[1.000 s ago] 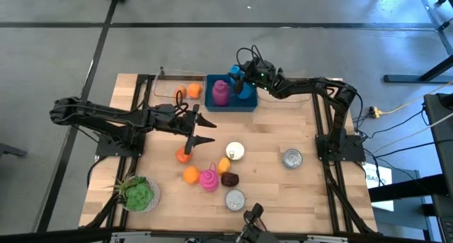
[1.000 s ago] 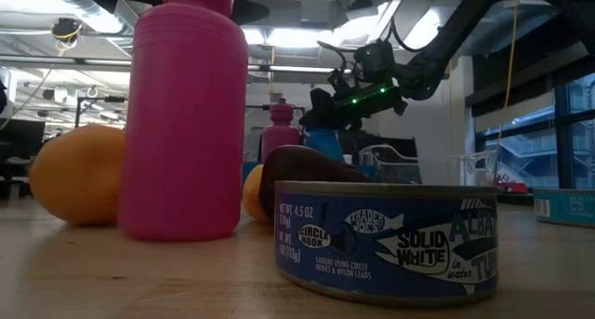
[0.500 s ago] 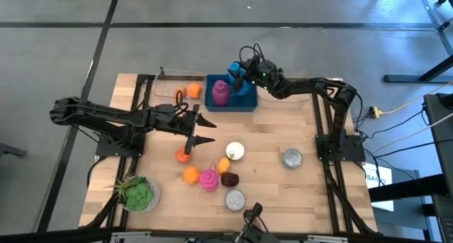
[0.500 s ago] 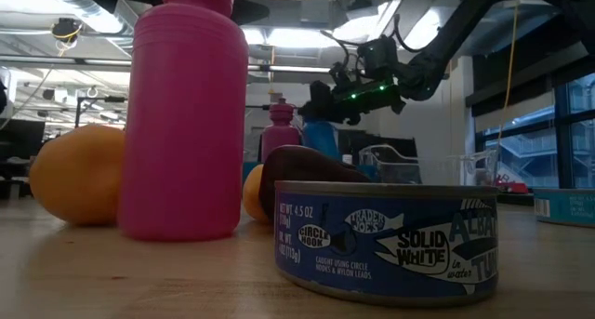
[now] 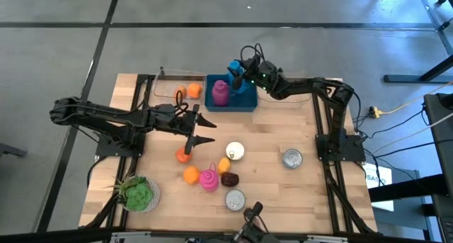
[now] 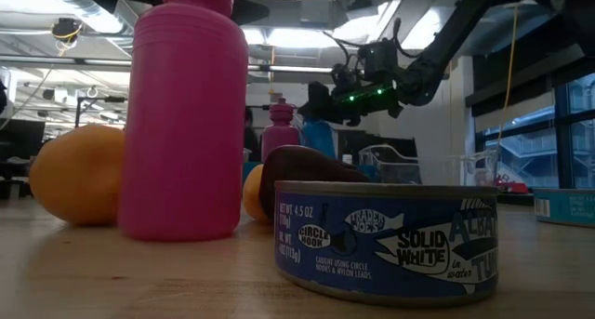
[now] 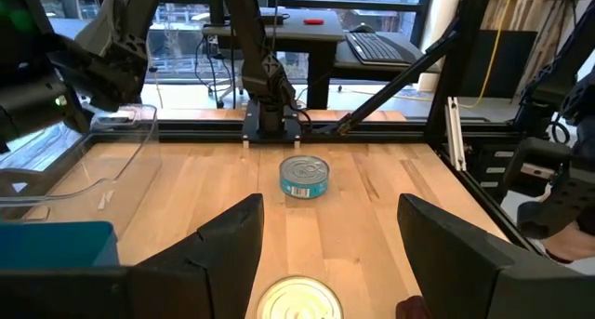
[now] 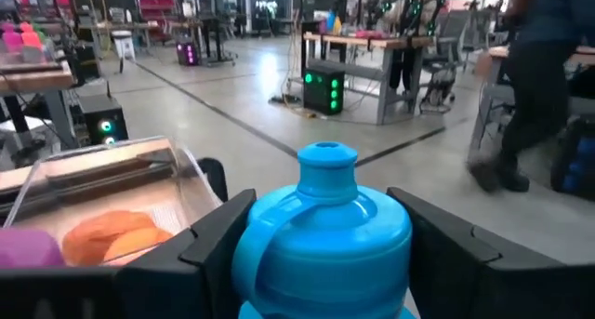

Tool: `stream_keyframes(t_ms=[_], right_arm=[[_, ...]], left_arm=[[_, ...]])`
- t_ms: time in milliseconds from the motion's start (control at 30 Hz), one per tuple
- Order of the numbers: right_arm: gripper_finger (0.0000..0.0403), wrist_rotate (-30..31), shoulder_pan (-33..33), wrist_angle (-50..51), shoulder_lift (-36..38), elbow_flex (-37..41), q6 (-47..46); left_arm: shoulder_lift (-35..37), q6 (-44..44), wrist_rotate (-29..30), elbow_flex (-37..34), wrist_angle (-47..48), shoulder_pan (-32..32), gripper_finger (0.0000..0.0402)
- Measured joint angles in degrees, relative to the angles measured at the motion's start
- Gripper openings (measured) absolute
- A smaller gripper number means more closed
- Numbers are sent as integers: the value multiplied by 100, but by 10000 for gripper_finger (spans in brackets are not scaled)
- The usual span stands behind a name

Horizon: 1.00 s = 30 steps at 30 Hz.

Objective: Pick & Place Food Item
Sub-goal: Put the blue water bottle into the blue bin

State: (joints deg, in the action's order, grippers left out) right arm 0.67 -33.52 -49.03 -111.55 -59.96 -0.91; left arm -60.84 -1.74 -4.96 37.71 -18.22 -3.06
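My right gripper [image 5: 238,74] is over the far right corner of the blue bin [image 5: 244,105], shut on a blue bottle [image 8: 325,240], which also shows as blue bottle [image 5: 234,66] from above. A pink bottle [image 5: 220,92] stands in the bin. My left gripper [image 5: 202,130] hangs open above the middle of the table, touching nothing; in its wrist view a white can lid [image 7: 297,300] lies between its fingers. Loose food lies near it: an orange [image 5: 190,174], a second pink bottle [image 5: 209,179], a dark item [image 5: 229,178] and a tuna can [image 5: 235,199]. My right gripper pinches the blue bottle's body just below its shoulder [image 8: 256,254], one finger [image 8: 209,240] on each side. The fingers come roughly level from the table's right side. The bottle stands upright with its cap [image 8: 326,157] on top; its base is hidden.
A clear container [image 5: 173,87] with an orange item [image 5: 193,91] sits left of the blue bin. A can [image 5: 291,158] stands alone on the right, a white-topped can [image 5: 234,151] mid-table, and a green lettuce [image 5: 138,193] at the near left corner. A person walks in the room behind.
My right gripper, still shut on the blue bottle, has risen and moved slightly toward the table's far left, carrying the bottle up from the blue bin. The left arm has kept still.
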Motion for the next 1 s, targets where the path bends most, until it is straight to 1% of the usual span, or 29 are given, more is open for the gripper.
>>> stream_keyframes(t_ms=[200,267,467,733,867,1000], right_arm=[[214,42,0,-554,-279,0,-68],[215,42,2,-578,-286,1,-83],[234,195,0,-561,-281,0,-78],[225,135,2,-560,-281,0,-57],[248,85,-4,-560,-281,0,-165],[275,-208,-22,-552,-279,0,-169]], left_arm=[[0,-2,-1,0,2,1,240],[0,-16,-1,0,9,1,240],[0,42,1,0,2,1,240],[0,42,-1,0,2,1,240],[0,42,-1,0,2,1,240],[0,42,-1,0,2,1,240]])
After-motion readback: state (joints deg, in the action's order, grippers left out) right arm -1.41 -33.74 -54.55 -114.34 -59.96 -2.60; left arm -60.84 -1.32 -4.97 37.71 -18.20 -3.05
